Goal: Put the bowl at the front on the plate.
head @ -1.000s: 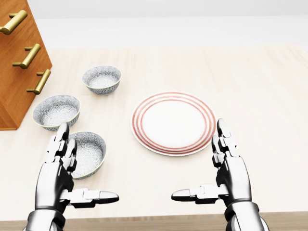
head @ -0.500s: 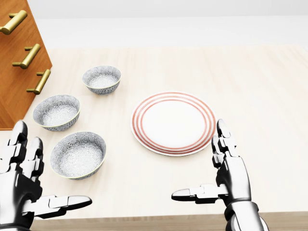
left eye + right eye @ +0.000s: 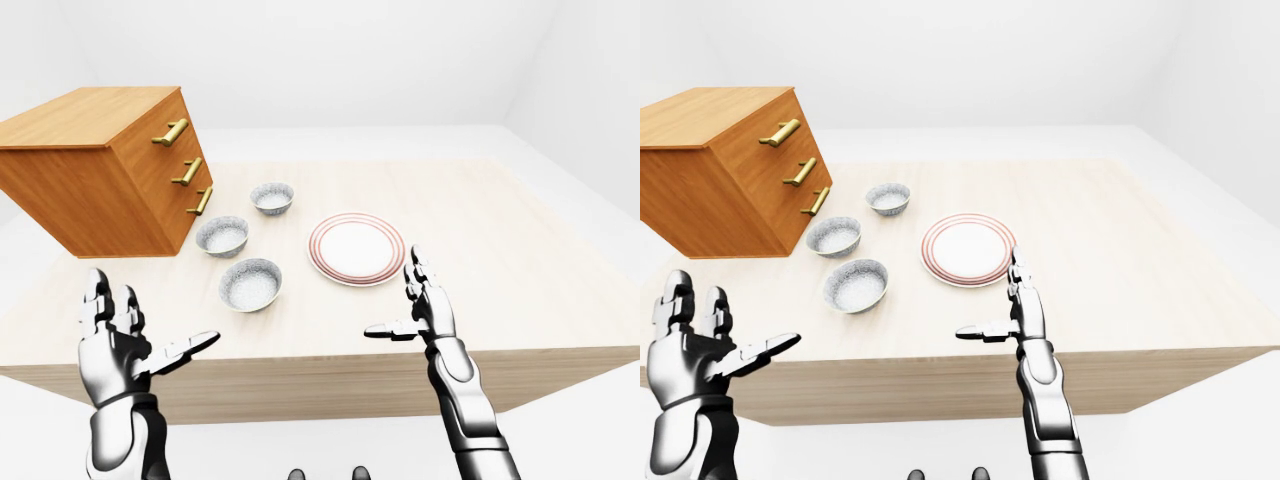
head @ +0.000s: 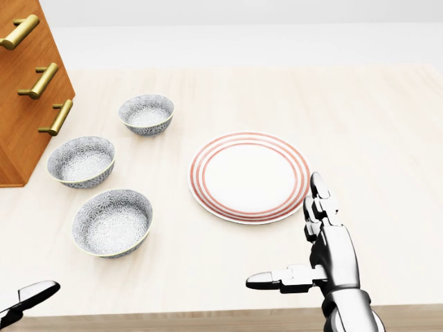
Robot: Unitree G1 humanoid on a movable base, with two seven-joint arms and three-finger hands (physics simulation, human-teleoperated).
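Three patterned grey bowls stand in a column left of the red-ringed white plate. The lowest bowl is upright on the table, with nothing touching it. My left hand is open, fingers spread, hanging off the table's near edge to the lower left of that bowl. In the head view only its thumb tip shows at the bottom left corner. My right hand is open too, palm turned left, over the table just below the plate's right rim and holding nothing.
The other two bowls sit above the lowest one. A wooden drawer chest with brass handles stands on the table's left side beside them. The pale wooden table stretches right of the plate.
My left hand has drawn back from over the lowest bowl, down and to the left, nearly out of the head view. The right hand has barely moved. Bowls and plate are unmoved.
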